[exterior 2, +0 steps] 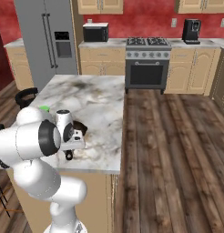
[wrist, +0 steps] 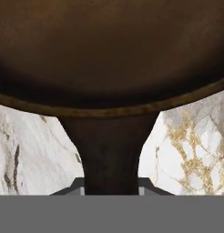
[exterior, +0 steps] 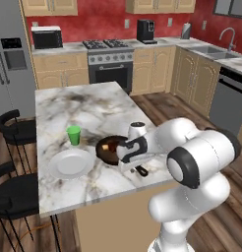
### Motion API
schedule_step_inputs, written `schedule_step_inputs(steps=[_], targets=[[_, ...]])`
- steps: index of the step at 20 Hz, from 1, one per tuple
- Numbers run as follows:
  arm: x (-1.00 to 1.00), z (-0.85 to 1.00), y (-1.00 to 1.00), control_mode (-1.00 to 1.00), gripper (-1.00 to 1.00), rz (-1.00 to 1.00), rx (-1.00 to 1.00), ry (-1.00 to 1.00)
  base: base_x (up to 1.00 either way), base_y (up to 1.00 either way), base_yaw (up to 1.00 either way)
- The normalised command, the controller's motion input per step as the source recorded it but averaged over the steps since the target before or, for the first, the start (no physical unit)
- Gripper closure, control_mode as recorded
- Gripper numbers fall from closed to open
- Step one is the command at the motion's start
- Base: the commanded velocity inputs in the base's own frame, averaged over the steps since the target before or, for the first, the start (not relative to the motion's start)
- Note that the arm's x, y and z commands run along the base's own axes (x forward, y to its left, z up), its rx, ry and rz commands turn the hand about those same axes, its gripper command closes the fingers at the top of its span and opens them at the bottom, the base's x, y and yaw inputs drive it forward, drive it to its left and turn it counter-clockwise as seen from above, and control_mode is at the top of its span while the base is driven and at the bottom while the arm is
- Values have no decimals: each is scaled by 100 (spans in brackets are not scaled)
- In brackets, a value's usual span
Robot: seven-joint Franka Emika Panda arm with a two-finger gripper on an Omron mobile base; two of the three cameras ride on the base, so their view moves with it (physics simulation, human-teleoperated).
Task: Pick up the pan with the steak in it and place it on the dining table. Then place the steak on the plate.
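Pan [exterior: 109,150] resting on the dining table [exterior: 88,110], steak [exterior: 110,146] inside it (dark lump with a yellow chunk), just beside the plate [exterior: 71,163]. Gripper [wrist: 111,186] pinched on the pan's handle, fingers [wrist: 75,185] flanking it. Green cup [exterior: 74,135] stands near the plate.

The pan [wrist: 109,54] looks like dark matt cast iron; the dining table [exterior: 93,108] top is smooth, polished veined marble; the plate [exterior: 71,163] is glossy white.
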Motion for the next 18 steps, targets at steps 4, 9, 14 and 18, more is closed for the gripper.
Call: schedule_step_inputs(steps=[4,9,14,18], targets=[[21,-12,4,-100,100,0,-1,0,0,0,0],[0,-11,0,-100,-100,0,-1,0,0,0,0],[0,1,0,-100,-100,0,0,0,0,0,0],[0,29,0,-100,-100,-4,2,0,0,0,0]])
